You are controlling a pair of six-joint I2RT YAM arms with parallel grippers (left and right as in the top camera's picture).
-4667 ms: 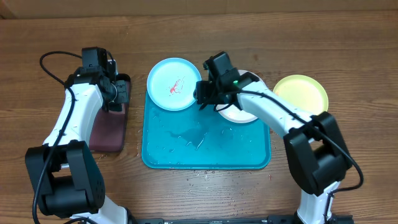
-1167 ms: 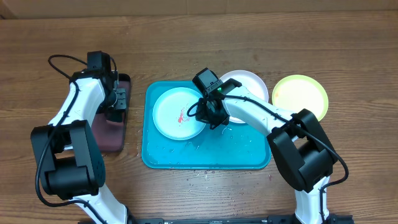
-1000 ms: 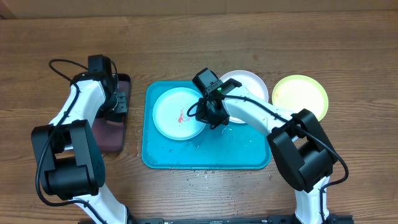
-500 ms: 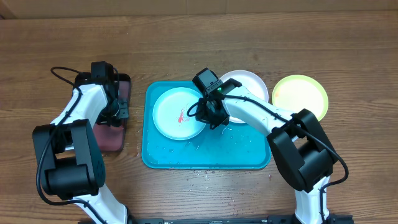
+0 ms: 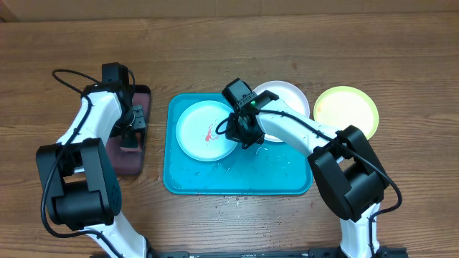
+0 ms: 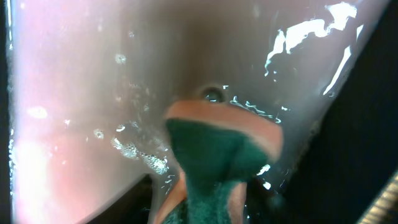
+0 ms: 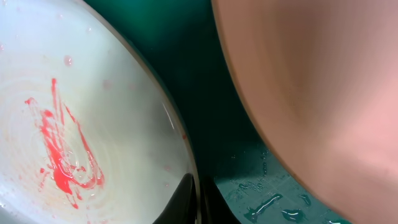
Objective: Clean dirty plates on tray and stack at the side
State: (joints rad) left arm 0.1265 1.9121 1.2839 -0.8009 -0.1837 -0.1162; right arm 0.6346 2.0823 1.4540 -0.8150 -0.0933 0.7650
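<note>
Pulled onto tray, smeared plate is gripped by right jaws (left jaws squeeze sponge).

A large rectangular turquoise plastic tray lies mid-table on the brown wooden table, holding a round light blue plastic plate with a red smear in its far left part. The right gripper sits at that plate's right rim. A round white plastic plate overlaps the tray's far right corner, a lime-green rimmed round plate lies on the table just right of it, and the left gripper hangs over a smaller dark tray left of the turquoise one.
</note>
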